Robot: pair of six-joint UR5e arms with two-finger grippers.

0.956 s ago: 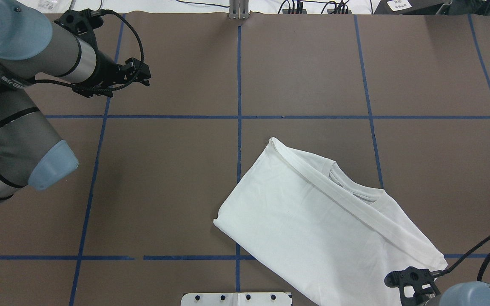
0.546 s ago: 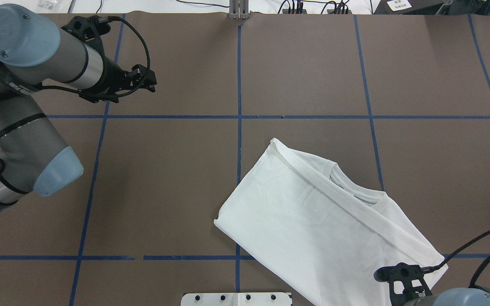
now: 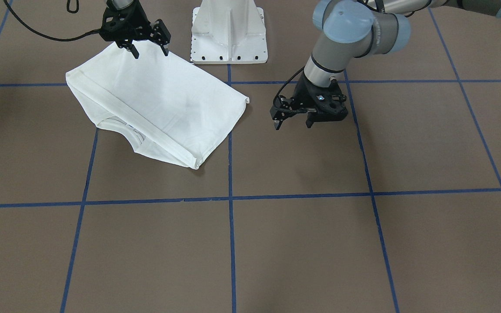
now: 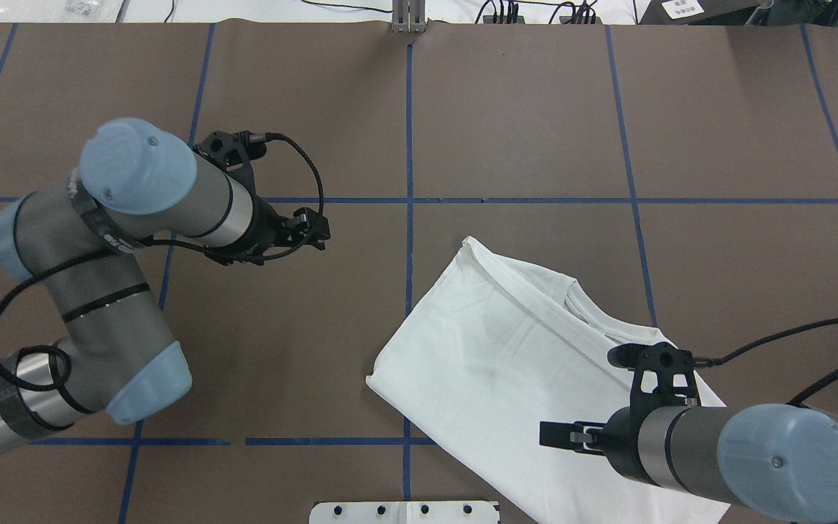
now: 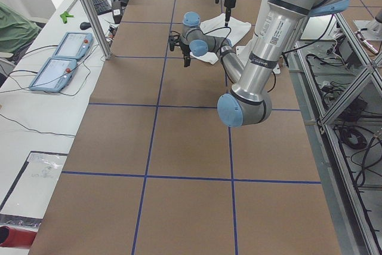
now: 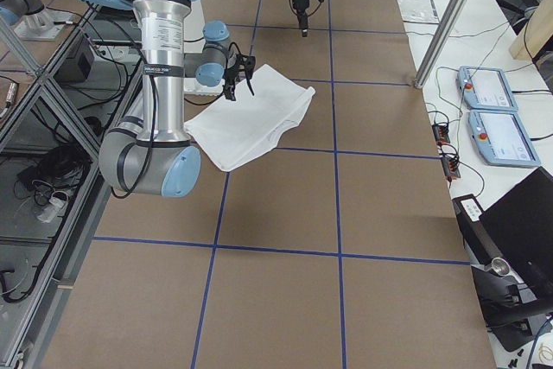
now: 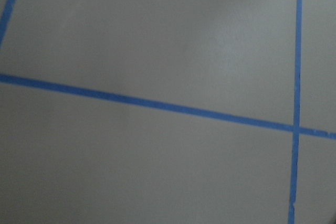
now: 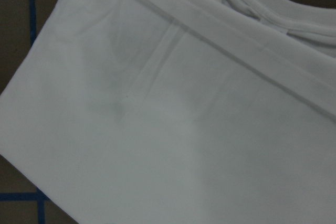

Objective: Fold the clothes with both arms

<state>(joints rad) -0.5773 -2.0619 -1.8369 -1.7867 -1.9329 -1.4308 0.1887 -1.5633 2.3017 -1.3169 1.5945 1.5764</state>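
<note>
The clothes, one white T-shirt (image 4: 506, 364) (image 3: 159, 100), lie folded into a slanted block on the brown table right of the centre line, the ribbed collar (image 4: 597, 320) (image 8: 273, 3) showing at the far right side. My right gripper (image 3: 150, 52) (image 4: 548, 435) hangs open just above the shirt's near edge, beside the pedestal, with nothing between its fingers. My left gripper (image 3: 292, 124) (image 4: 319, 229) is open and empty over bare table, left of the shirt and apart from it. The left wrist view holds only table and blue tape.
A white metal pedestal (image 3: 228, 30) (image 4: 404, 511) stands at the near table edge, close to the shirt's near corner. Blue tape lines (image 4: 409, 145) grid the brown table. Cables and a post (image 4: 408, 18) sit at the far edge.
The left arm has swung from the far-left corner toward the table's middle, nearer the shirt. The right gripper has moved in from the near-right corner to over the shirt.
</note>
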